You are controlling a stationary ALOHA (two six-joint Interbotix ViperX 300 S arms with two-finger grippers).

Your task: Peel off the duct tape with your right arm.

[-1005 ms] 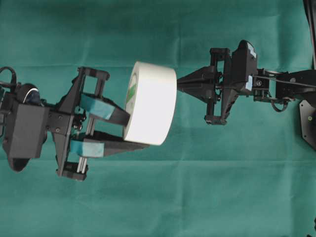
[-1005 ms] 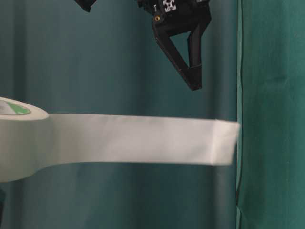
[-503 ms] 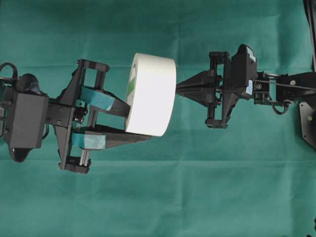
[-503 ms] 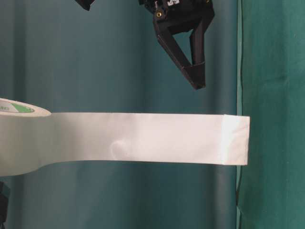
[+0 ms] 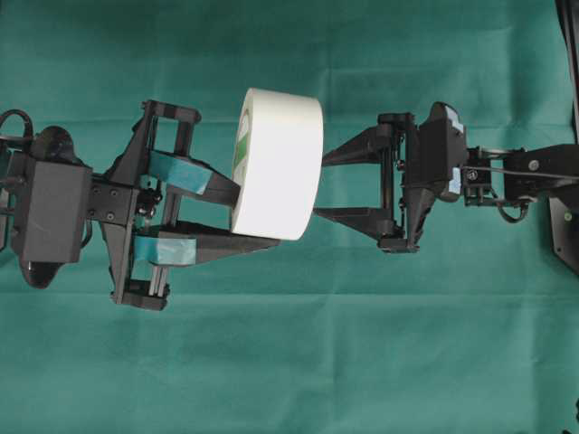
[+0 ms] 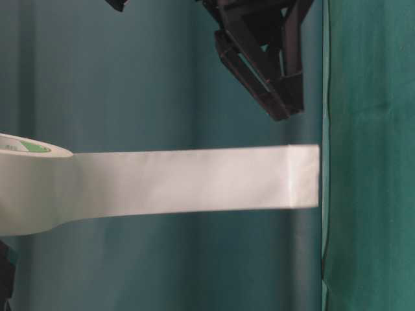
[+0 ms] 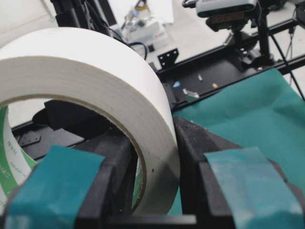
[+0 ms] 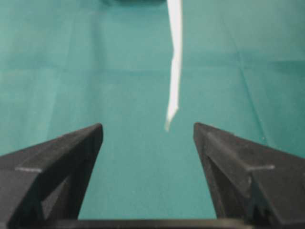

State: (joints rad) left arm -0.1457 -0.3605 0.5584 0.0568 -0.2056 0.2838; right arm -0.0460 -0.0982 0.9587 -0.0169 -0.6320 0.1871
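The right pincer point(image 5: 315, 186) stands wide apart, holding nothing, its plain black fingers point(image 8: 71, 157) straddling the air just short of the loose white strip end point(image 8: 174, 71), which hangs free between them. The left pincer point(image 5: 249, 221), with teal pads point(image 7: 52, 186), is clamped on the wall of the duct tape point(image 5: 276, 176), holding the roll up above the surface. A long strip point(image 6: 194, 180) is already drawn out from the roll and not yet torn away; the peel looks partly done. The surface point(image 5: 289, 362) is green cloth; beyond it, in the left wrist view, stand black framing and lab clutter
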